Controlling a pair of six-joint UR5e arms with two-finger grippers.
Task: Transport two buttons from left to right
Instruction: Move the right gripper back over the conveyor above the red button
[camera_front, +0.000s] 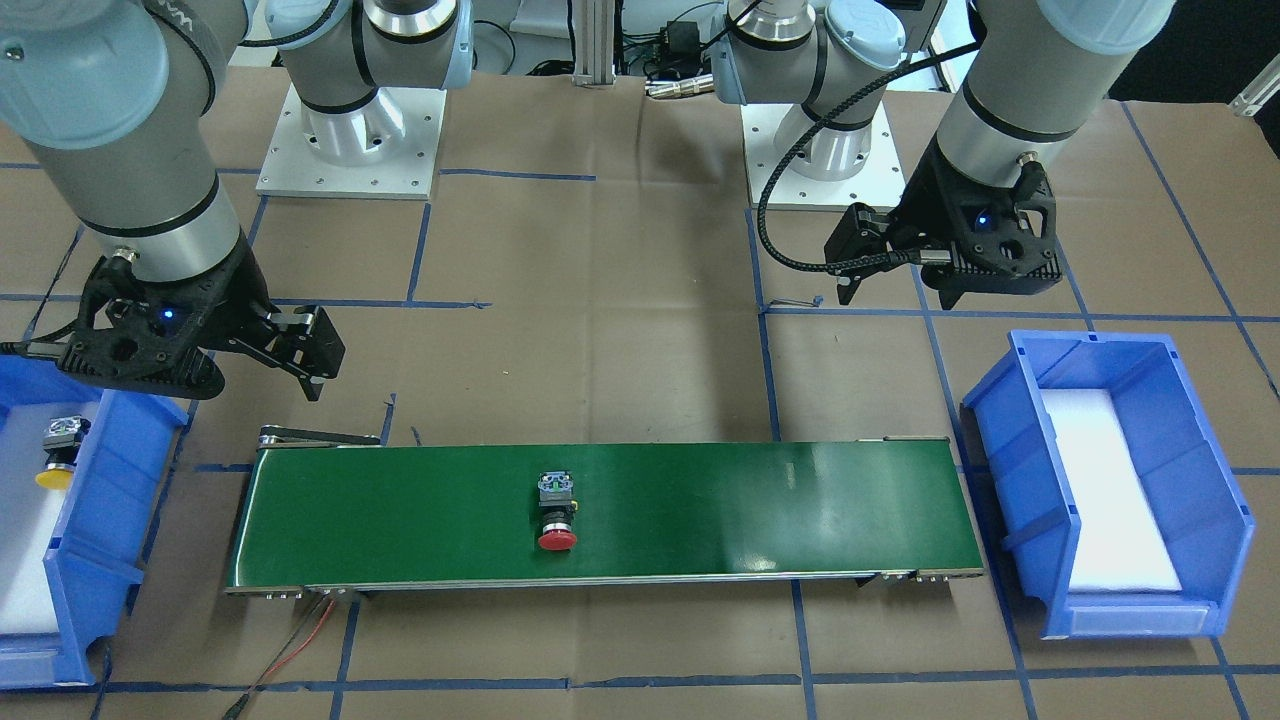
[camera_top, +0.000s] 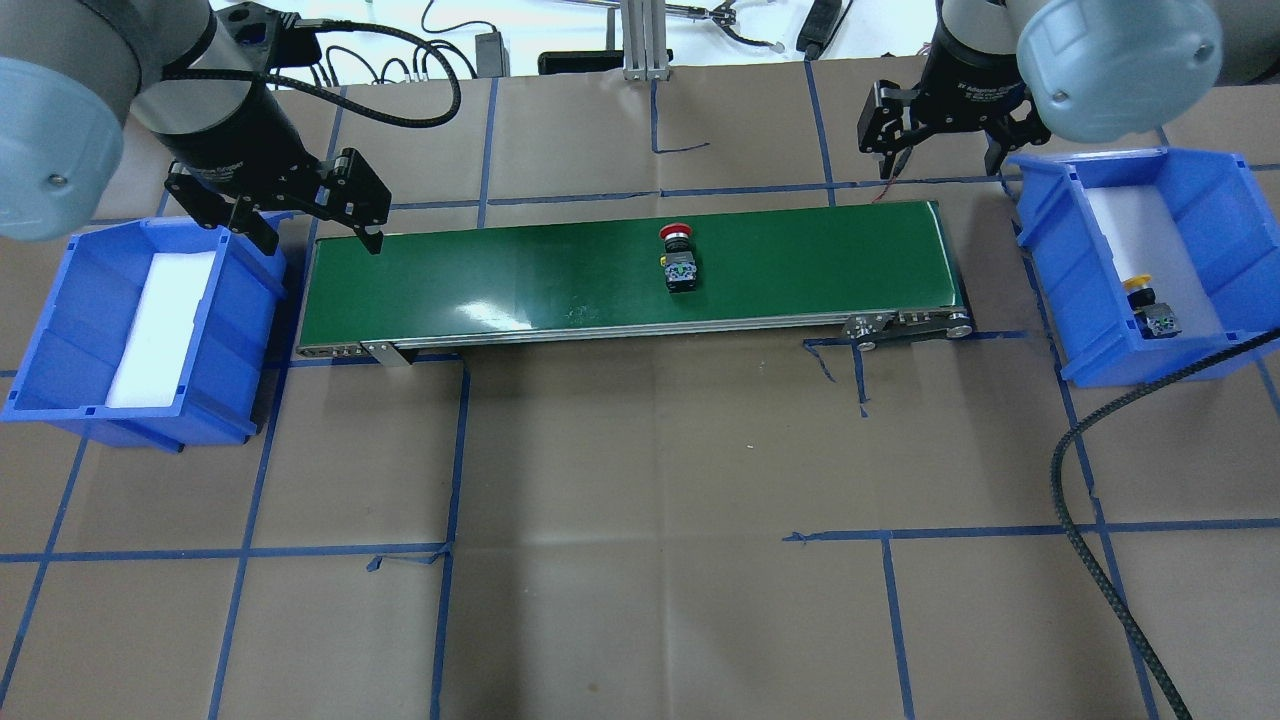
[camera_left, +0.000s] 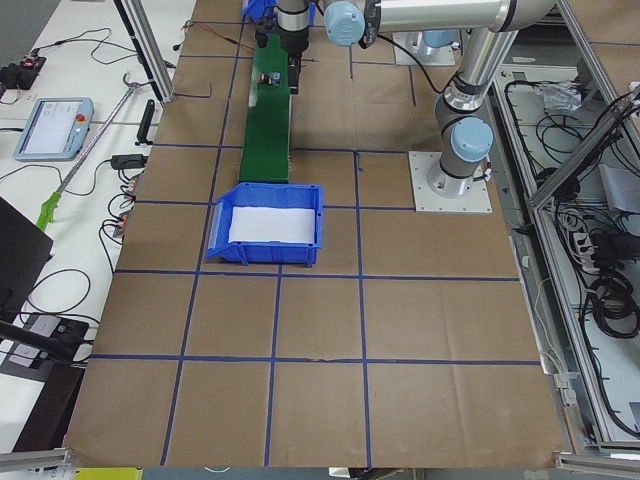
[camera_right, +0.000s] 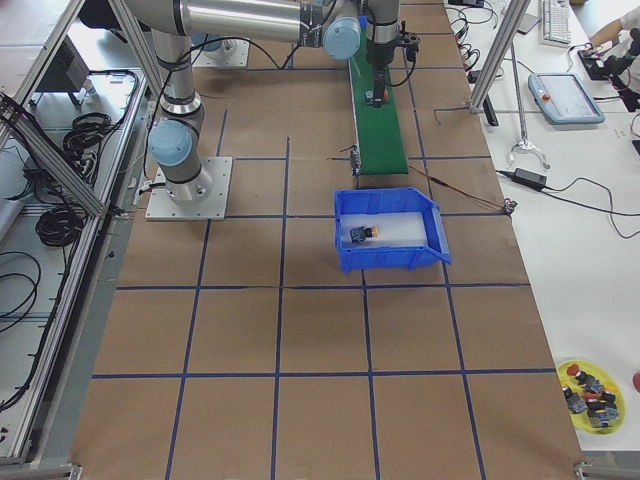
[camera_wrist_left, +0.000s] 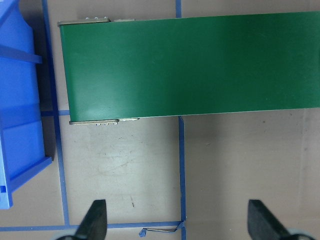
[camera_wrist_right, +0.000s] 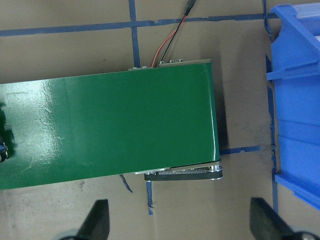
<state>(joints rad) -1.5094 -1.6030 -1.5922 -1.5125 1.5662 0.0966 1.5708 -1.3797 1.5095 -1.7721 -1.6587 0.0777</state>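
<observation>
Spanning centre frame, the green belt (camera_top: 500, 280) carries the red button (camera_top: 679, 259) at its middle, lying on its side. Risk: it could roll or overrun the belt's right end and miss the blue bin (camera_top: 1195, 175) at right, since the right gripper (camera_top: 935, 160), upper right, and the left gripper (camera_top: 322, 240), upper left, both hang spread and empty. The yellow button (camera_top: 1150, 305) lies inside that bin. Belt motion cannot be judged. The right wrist view shows only 1 dark sliver at its left edge.
</observation>
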